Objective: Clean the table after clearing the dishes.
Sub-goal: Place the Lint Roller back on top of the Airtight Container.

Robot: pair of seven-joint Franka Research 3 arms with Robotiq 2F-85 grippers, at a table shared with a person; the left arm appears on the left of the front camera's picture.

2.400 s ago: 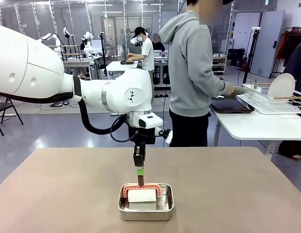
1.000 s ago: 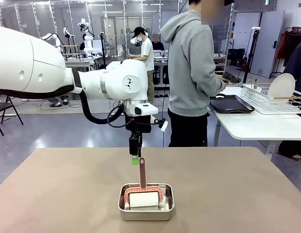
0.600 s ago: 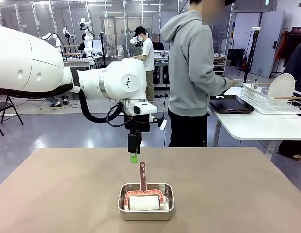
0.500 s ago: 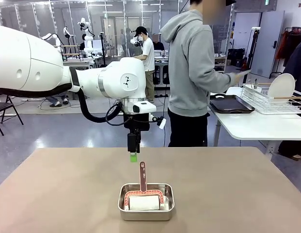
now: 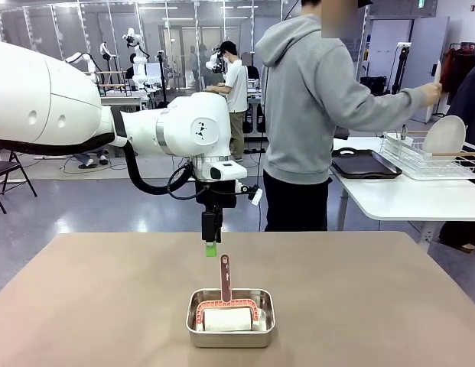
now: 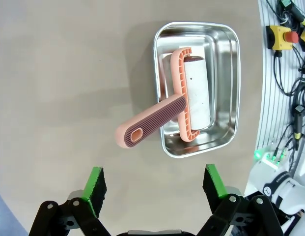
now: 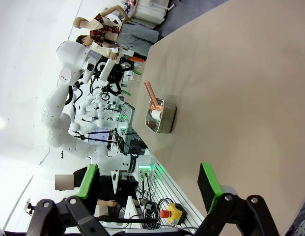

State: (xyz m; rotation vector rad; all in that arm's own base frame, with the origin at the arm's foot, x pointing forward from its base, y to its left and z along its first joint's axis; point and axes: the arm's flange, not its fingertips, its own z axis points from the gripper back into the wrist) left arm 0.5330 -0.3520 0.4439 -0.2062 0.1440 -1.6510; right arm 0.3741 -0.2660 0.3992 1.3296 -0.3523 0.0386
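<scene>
The tan table carries a small steel pan near its front edge. A pink lint roller lies in the pan, its handle leaning out over the far rim. My left gripper hangs open just above and behind the handle tip, touching nothing. In the left wrist view the open left gripper looks down on the roller and the pan. My right gripper is open, with the pan far off. A white plate stands in a rack.
A person in a grey hoodie stands at the table's far edge, back turned, one arm stretched toward the wire dish rack on the white side table. A dark tray lies there. The hand holds a thin white thing.
My left gripper let go of the roller handle and rose back from it; the roller now rests in the pan. The person's arm lifted toward the rack.
</scene>
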